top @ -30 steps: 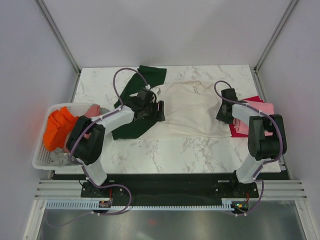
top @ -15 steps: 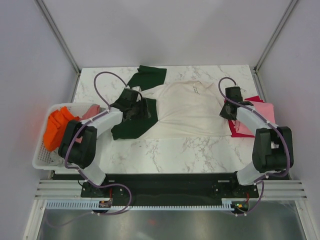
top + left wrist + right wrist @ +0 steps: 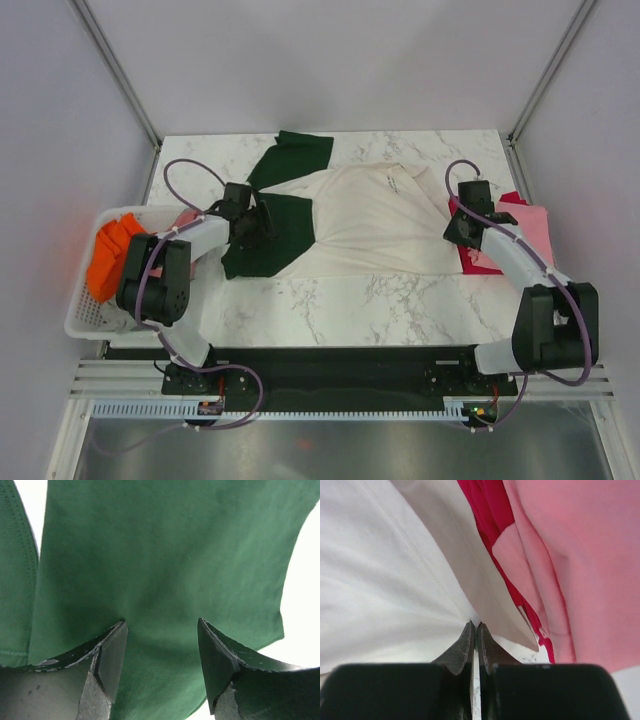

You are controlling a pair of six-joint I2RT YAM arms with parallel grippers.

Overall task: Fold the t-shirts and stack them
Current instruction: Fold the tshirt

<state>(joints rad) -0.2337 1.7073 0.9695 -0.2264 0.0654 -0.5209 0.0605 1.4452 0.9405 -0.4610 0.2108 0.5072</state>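
From above, the cream t-shirt point(image 3: 375, 220) lies spread flat across the far middle of the white marbled tabletop point(image 3: 400, 300). One dark green sleeve point(image 3: 270, 235) is turned toward the left edge and the other points at the far edge. The left arm reaches low and sideways, its left pincer point(image 3: 262, 222) over that nearer sleeve. The right arm stretches forward, with the right pincer point(image 3: 462, 228) at the shirt's right margin. By the right edge a pink t-shirt point(image 3: 530, 225) lies on a crimson t-shirt point(image 3: 478, 262). A white slatted plastic basket point(image 3: 85, 320) hangs off the left edge and holds a crumpled orange t-shirt point(image 3: 110, 255).

The left wrist view adds the sleeve's fine knit and soft shallow folds. The dark fingers stand well apart, so this pincer is open, with green cloth filling the gap below them.

The right wrist view shows the black fingers pressed together on the cream shirt's edge, where creases fan out from the tips. Smooth pink cloth and a crimson fold lie just beside it.
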